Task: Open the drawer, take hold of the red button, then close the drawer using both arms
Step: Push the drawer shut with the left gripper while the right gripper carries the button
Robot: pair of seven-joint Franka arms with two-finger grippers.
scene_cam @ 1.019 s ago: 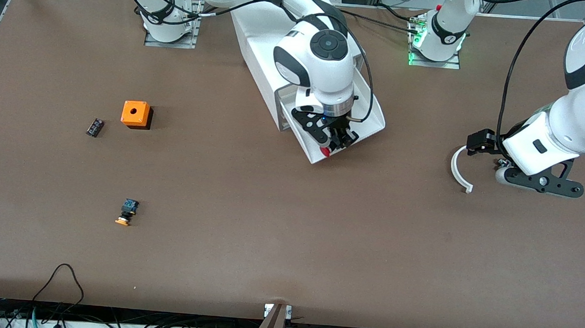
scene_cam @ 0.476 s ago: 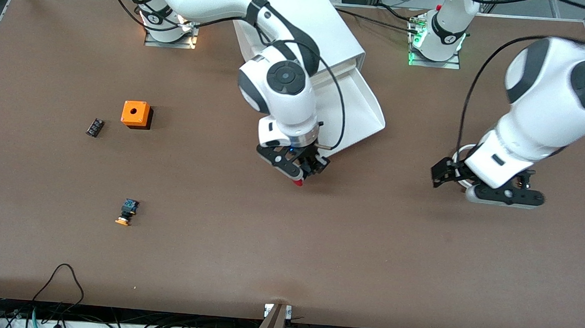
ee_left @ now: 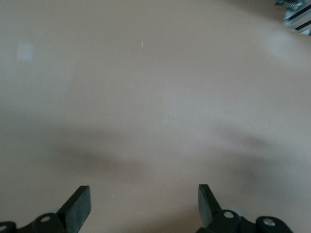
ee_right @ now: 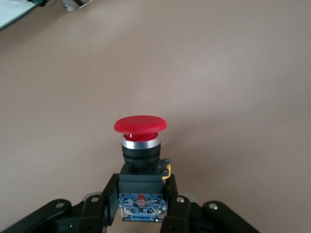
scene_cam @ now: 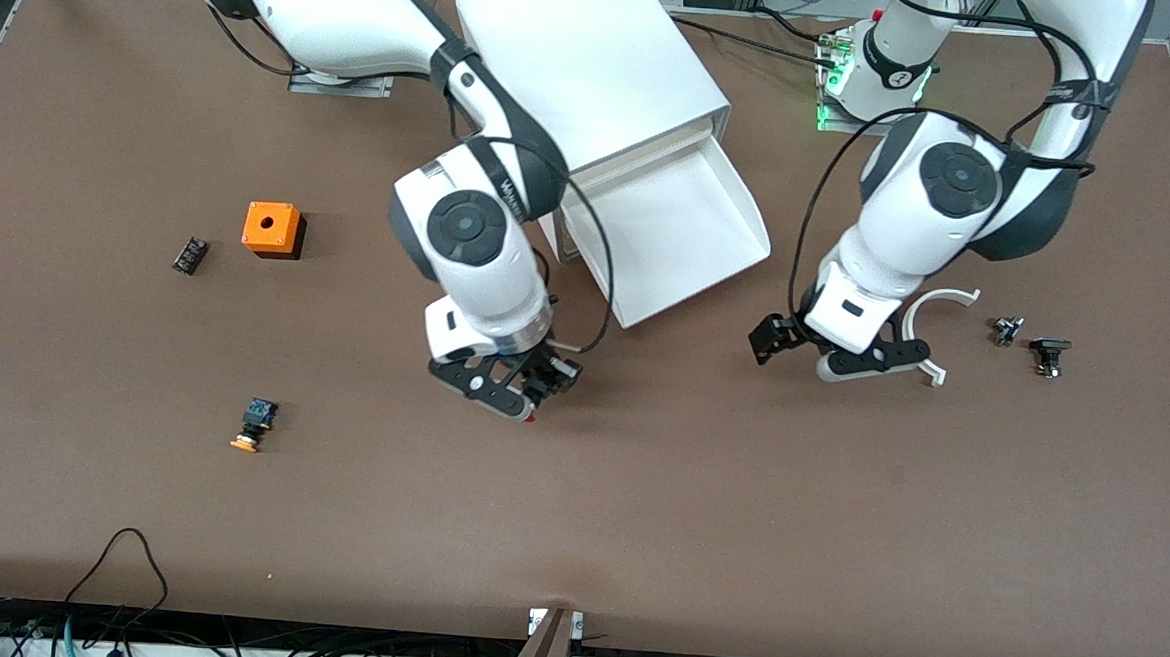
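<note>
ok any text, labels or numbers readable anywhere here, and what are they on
Nothing reads cleanly.
Right arm: a dark band near the wrist carries white lettering, too small to read.
Left arm's base: a small mark, unreadable.
Button held in the right gripper: a tiny label on its blue contact block, blurred.

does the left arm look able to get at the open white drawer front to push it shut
Probably yes: the left tool hangs open and empty over bare table beside the pulled-out white plastic drawer, with nothing between them; the right tool has carried the red-capped button clear.
</note>
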